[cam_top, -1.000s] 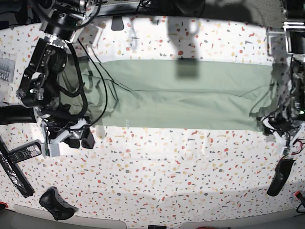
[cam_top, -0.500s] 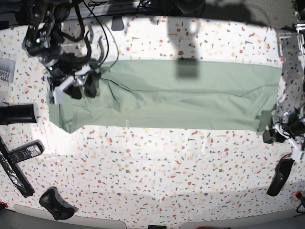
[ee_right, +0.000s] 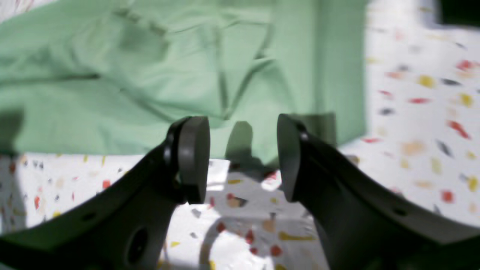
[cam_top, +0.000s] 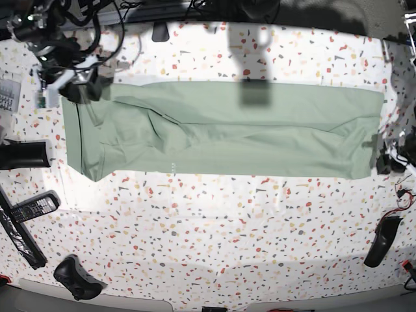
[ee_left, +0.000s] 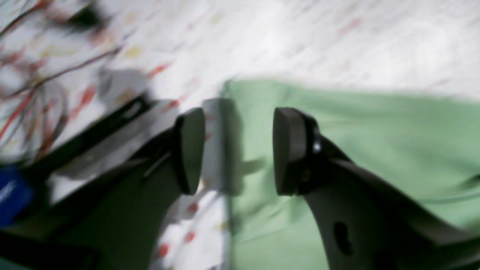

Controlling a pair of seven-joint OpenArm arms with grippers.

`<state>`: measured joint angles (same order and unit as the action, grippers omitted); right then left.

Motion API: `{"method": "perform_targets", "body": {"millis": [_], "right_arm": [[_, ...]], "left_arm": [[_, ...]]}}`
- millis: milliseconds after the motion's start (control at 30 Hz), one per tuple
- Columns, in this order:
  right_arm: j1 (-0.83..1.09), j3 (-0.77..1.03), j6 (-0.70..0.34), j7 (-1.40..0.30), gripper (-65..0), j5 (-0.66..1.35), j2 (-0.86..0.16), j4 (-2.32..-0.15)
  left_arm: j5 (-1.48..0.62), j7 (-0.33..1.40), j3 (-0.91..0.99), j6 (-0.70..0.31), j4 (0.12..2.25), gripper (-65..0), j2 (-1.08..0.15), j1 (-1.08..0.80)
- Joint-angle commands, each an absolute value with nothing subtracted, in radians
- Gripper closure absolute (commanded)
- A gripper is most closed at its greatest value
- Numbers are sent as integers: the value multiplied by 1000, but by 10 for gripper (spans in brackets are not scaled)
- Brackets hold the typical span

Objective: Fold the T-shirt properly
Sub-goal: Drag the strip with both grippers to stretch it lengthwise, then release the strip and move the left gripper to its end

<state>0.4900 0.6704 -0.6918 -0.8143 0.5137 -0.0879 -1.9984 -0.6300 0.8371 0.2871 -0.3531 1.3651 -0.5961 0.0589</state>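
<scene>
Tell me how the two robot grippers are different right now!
The right gripper sits at the T-shirt's far corner; the left gripper sits at the near corner of the other end. The right gripper shows clearly from above; the left gripper sits mostly beyond the picture's edge. Both have black fingers spread open, holding nothing.

place: robot lab | signs — terrazzo-print table (cam_top: 214,221), loose cables (cam_top: 117,16), remotes (cam_top: 32,209)
</scene>
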Motion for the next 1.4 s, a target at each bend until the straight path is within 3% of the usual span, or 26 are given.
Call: {"method": "perform_targets", "body": {"millis": [0,200,333,600,767,967,1167,1367], "right_arm": [[488,701,-698,-805,-286,552,-97,-2020],[488,830,-698,-854,-286,645,-97,-2020],[489,870,-698,-877,-286,696,-97,-2020],[491,873,-698,-884,-286,718,-97,-2020],[491,873,-698,-885,-286,719,-97,-2020],[491,873,-698,-888,-286,719,-98,-2020],[490,873,-698,-887,-286,720,-97,-2020],[490,873,-698,-907,-286,776,-99,-2020]], "left_arm": [[-619,806,295,-359,1380,-271,-622,65],[-667,776,295,-356,1355,-271,-621,33],[-779,783,295,-361,1223,-271,-621,60],[-970,947,295,-517,926,-271,-621,193],[-917,977,295,-548,826,-271,-622,234],[-851,928,295,-548,813,-271,-653,236],[-858,1009,295,-630,813,-271,-695,229],[-1004,1100,294,-690,813,-271,-679,194]]}}
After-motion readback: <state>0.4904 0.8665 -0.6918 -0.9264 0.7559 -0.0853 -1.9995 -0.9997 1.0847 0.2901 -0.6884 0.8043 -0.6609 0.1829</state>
